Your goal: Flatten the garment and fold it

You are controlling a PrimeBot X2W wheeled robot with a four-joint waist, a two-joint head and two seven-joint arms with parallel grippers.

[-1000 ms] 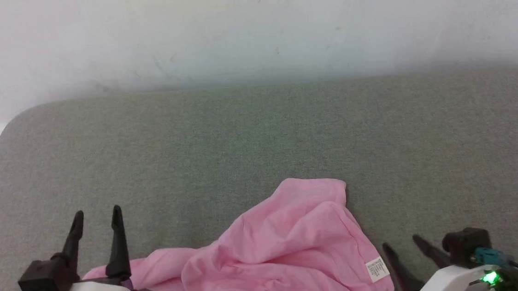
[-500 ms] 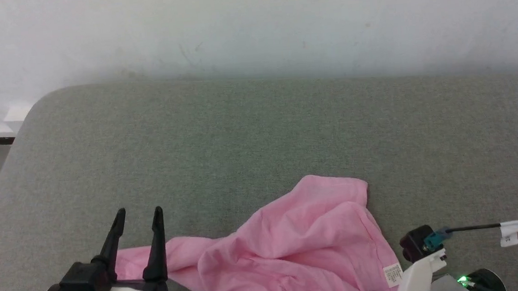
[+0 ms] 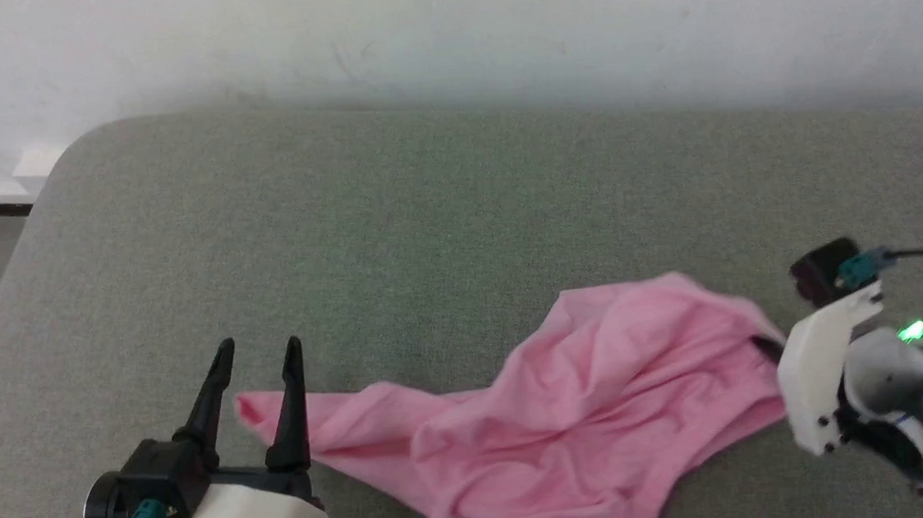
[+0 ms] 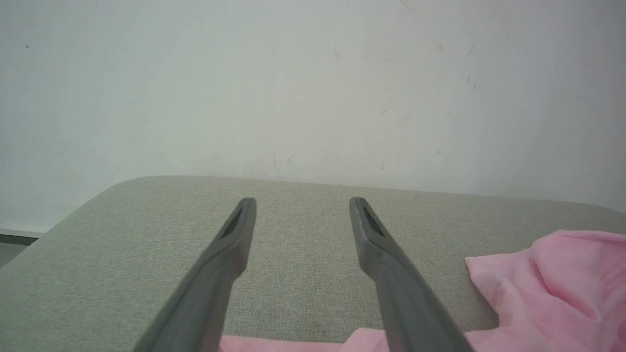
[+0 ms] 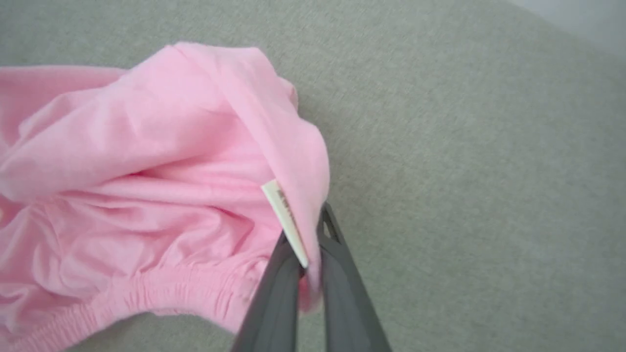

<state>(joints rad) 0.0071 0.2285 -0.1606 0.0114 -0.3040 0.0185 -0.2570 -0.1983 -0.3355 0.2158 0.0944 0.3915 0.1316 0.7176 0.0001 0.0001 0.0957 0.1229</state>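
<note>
Fingers (image 5: 342, 293) of the right pincer (image 5: 308, 234) are pressed together on a fold of the garment (image 5: 146, 161). They pinch its edge right where the small white label (image 5: 286, 220) is sewn. Label and pink cloth lie over one fingertip and hide it, and the label's print is too blurred to read. To one side of this grip the gathered waistband (image 5: 161, 293) curves away. The rest of the shorts spreads out crumpled until the edge of the right wrist view cuts it off. On the other side of the fingers lies bare grey-green cushion (image 5: 464, 171). In the head view only a dark sliver of these fingers shows between the pink fold and the white wrist shell (image 3: 820, 371).

The left pincer (image 4: 301, 212) stands spread wide with nothing between its fingers, which point toward the pale wall (image 4: 293, 73). The garment's narrow far end lies low by the base of these fingers; whether it touches them cannot be told. A strip of pink is cut off along the bottom of the left wrist view. A larger rumpled mound rises beyond the finger nearer the other pincer.
</note>
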